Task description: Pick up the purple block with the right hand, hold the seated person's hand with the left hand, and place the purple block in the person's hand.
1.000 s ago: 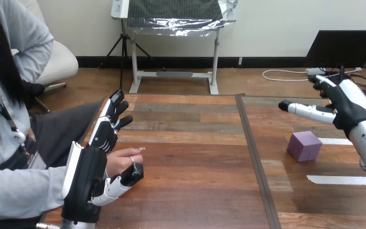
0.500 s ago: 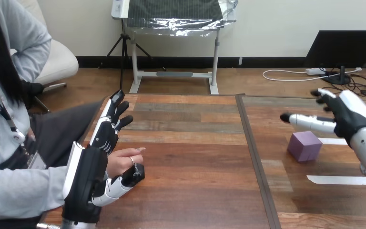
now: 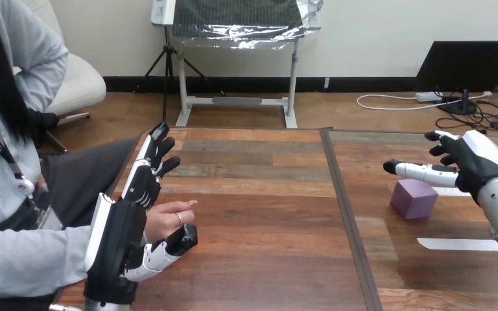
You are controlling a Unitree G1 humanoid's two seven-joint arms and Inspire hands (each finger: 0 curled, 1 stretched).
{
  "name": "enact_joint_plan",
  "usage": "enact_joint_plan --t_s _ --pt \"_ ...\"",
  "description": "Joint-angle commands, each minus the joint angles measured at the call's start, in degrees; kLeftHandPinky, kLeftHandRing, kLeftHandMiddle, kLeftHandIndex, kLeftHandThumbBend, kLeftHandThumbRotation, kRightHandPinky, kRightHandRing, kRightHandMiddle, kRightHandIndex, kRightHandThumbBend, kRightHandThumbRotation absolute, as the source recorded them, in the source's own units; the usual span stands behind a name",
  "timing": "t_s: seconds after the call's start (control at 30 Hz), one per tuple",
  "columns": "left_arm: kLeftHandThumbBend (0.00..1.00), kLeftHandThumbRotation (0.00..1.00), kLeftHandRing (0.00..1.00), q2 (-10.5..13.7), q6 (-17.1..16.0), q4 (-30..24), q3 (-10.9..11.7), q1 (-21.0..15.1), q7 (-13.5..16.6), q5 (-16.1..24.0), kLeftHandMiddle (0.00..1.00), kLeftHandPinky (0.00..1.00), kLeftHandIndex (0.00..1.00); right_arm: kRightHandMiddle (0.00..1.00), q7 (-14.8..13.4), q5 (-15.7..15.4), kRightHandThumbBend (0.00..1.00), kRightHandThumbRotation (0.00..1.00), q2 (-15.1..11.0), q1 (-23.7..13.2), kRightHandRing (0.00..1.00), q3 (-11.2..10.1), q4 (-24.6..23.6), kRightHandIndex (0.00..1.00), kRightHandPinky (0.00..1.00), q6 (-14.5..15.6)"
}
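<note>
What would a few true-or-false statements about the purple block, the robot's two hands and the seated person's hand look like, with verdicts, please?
1. The purple cube-shaped block lies on the wooden table. True.
2. The robot's right hand grips the block. False: it hovers open just above the block, without holding it.
3. The robot's left hand is open beside the person's hand. True.
4. The block rests in the person's hand. False: the block is on the table at the view's right, well apart from that hand at the view's left.
</note>
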Motion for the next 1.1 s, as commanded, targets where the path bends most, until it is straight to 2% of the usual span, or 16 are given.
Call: enact_joint_plan --t_s 0.0,0.13,0.33,0.5,0.6,1.07 --pt "1.00 0.75 0.95 -0.13 -1.50 -2.96 -0.26 -1.26 -0.03 -1.01 0.98 0.88 0.96 0.84 -0.93 -0.67 0.99 0.67 1.38 -2.59 0.85 0.96 -0.06 0.92 0.68 0.36" --pt "1.00 0.75 0.95 -0.12 -1.89 -2.89 -0.16 -1.24 0.01 -0.90 0.98 0.88 0.96 0.81 -1.23 -1.14 1.00 0.68 1.75 -2.18 0.83 1.54 0.07 0.91 0.67 0.90" --pt "1.00 0.75 0.95 0.02 -2.11 -2.90 -0.01 -1.24 0.08 -0.49 0.98 0.88 0.96 0.82 -1.74 -1.82 1.00 0.69 2.22 -1.69 0.81 2.25 0.24 0.91 0.68 1.55" --pt "1.00 0.75 0.95 -0.06 -2.04 -3.12 -0.24 -1.13 -0.02 -0.87 0.98 0.87 0.96 0.88 -0.82 -1.69 1.00 0.72 2.66 -1.67 0.84 2.38 0.46 0.92 0.72 2.91" --pt "1.00 0.75 0.95 -0.12 -2.04 -3.23 -0.45 -1.09 -0.15 -1.28 0.98 0.87 0.96 0.91 -1.19 -1.91 1.00 0.73 2.90 -1.50 0.87 2.66 0.44 0.93 0.76 3.04" --pt "1.00 0.73 0.94 -0.18 -2.91 -2.74 -0.66 -1.07 -0.35 -1.94 0.97 0.87 0.96 0.95 -1.01 -2.83 1.00 0.73 3.54 -0.80 0.93 3.95 0.77 0.94 0.86 3.92"
